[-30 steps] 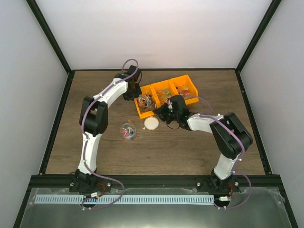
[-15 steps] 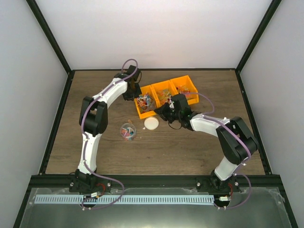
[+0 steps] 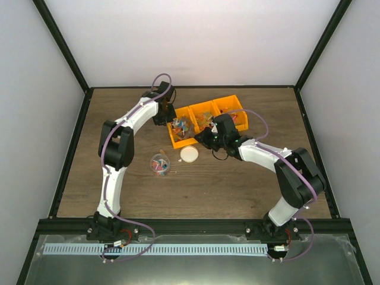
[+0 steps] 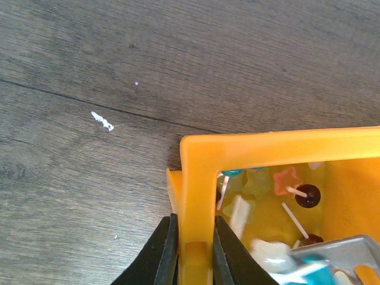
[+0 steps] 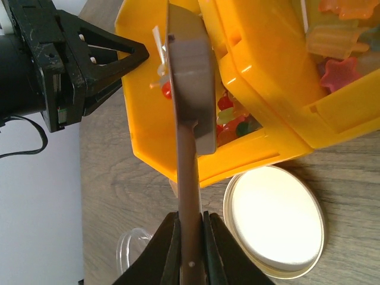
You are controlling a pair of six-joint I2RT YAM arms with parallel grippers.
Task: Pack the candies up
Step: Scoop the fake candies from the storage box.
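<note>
Candies (image 5: pixel 231 119) fill the three compartments of the orange bin (image 5: pixel 261 83); more sit in a clear cup (image 3: pixel 159 164) on the desk (image 3: pixel 237 190). Left fingers (image 4: pixel 161 252) pinch the bin's corner wall. Right fingers (image 5: pixel 165 249) clamp the brown scoop (image 5: pixel 187 89) by its handle, bowl over the left compartment, cream lid (image 5: pixel 273 219) just beside the bin.

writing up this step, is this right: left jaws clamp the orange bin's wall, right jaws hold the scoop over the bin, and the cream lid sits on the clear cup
One thing is wrong: the cream lid is not on the clear cup. It lies flat on the table beside the orange bin, apart from the cup, as the top external view shows. The rest stands.
</note>
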